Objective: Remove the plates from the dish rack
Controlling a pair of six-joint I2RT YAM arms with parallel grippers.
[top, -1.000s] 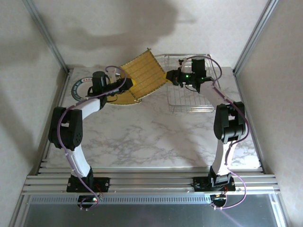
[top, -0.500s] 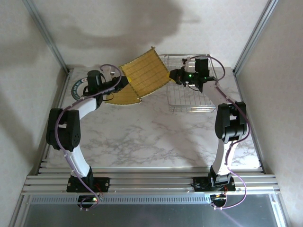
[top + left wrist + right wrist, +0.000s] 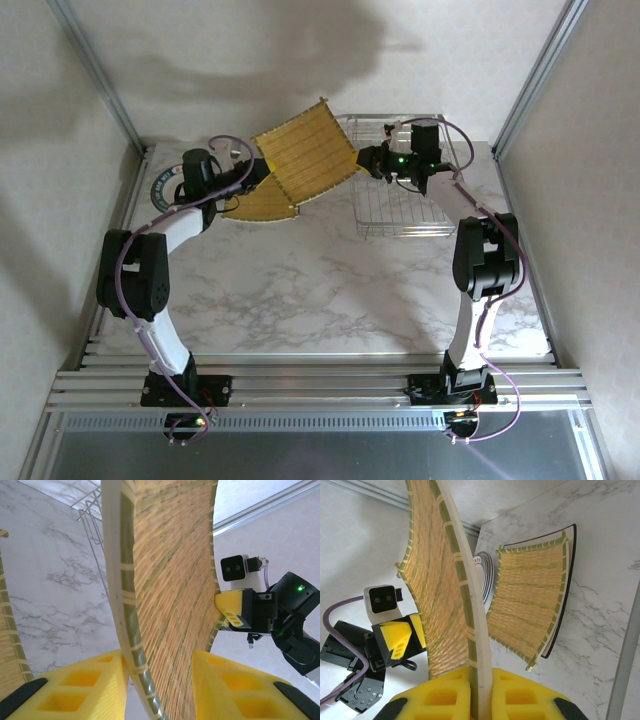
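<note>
From above: a yellow square plate (image 3: 305,150) hangs in the air just left of the dish rack (image 3: 400,215), which looks bare of plates. Farther left of the rack, a second yellow plate (image 3: 265,205) lies beside a round plate (image 3: 160,185) on the table. Left wrist: the left gripper (image 3: 160,665) straddles the raised plate's edge, grip unclear. Right wrist: the right gripper (image 3: 480,680) pinches its rim, so unloading seems nearly done

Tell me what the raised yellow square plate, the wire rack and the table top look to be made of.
Mustard-yellow square plate: matte, woven-look lined face with a smooth cream rim, so probably glazed ceramic or melamine printed like bamboo. Silver wire dish rack: thin shiny bars, metal. White table top: grey veins, likely marble-look laminate.
</note>
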